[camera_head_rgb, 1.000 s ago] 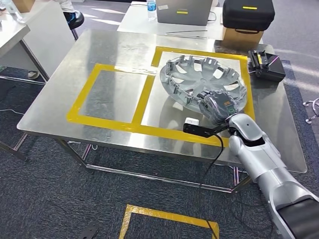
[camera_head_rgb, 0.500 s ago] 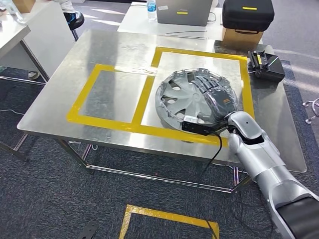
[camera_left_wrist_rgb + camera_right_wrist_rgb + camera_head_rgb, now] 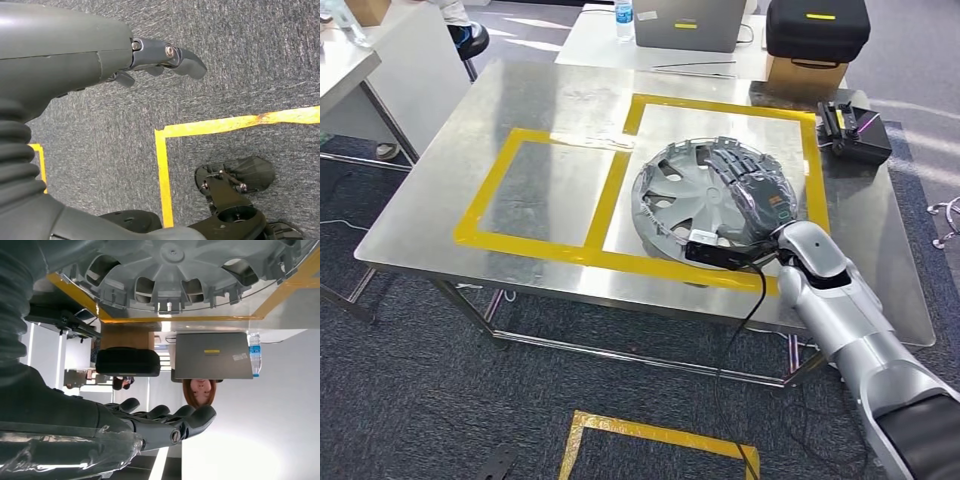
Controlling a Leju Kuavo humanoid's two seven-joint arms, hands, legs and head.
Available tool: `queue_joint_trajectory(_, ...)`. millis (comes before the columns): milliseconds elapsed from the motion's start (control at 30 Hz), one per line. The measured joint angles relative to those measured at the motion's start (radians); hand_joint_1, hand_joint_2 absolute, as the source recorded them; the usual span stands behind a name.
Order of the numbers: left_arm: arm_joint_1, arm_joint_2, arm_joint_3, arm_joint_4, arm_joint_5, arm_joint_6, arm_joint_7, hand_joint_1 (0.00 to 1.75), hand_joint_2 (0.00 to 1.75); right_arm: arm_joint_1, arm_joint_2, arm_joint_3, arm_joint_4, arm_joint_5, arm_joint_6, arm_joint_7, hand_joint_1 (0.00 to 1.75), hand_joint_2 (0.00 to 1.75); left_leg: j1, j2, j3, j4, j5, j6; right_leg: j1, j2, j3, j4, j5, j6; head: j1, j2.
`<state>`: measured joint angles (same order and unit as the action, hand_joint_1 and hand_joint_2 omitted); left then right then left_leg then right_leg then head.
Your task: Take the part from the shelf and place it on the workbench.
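Note:
The part, a silver wheel cover (image 3: 682, 195), lies flat on the steel workbench (image 3: 546, 100) inside the right-hand yellow taped square. My right hand (image 3: 750, 180) hovers over the cover's right half, fingers stretched out flat and holding nothing. The right wrist view has the cover's spokes (image 3: 170, 270) on the tabletop and my right hand (image 3: 166, 422) apart from it with straight, empty fingers. My left hand (image 3: 75, 60) hangs over the grey carpet, fingers extended and holding nothing.
A second yellow taped square (image 3: 546, 190) lies to the left of the cover. A black device (image 3: 854, 130) sits at the bench's far right edge. Behind the bench are a laptop (image 3: 688, 22), a water bottle (image 3: 623, 18) and a black case (image 3: 817, 28). A person (image 3: 199, 391) sits beyond the laptop.
One second ago my right hand held the cover tilted up by its rim. The cover now lies flat on the bench, and the hand has let go and spread above it.

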<state>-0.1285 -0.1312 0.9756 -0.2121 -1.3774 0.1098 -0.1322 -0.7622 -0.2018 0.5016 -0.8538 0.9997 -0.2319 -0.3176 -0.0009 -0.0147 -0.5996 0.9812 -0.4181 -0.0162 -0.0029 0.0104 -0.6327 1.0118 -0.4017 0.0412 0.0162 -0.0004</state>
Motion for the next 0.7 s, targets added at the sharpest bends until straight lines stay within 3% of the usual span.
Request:
queue_joint_trajectory(567,0.0,0.0,0.001,0.0,0.005,0.001,0.01,0.0,0.0,0.028,-0.001,-0.005,-0.022,-0.018,-0.013,0.001,0.0,1.75,0.0,0.0,0.0,0.0,0.0,0.0,0.0,0.0,0.0,0.0,0.0,0.0,0.0,0.0)
queue_joint_trajectory(700,0.001,-0.001,0.004,0.0,0.017,0.002,0.015,0.0,0.0,0.06,-0.004,-0.018,-0.041,-0.029,-0.021,0.001,0.0,1.75,-0.002,0.0,0.0,0.004,-0.004,0.005,-0.002,0.0,0.002,-0.003,0.0,0.002,0.0,0.0)
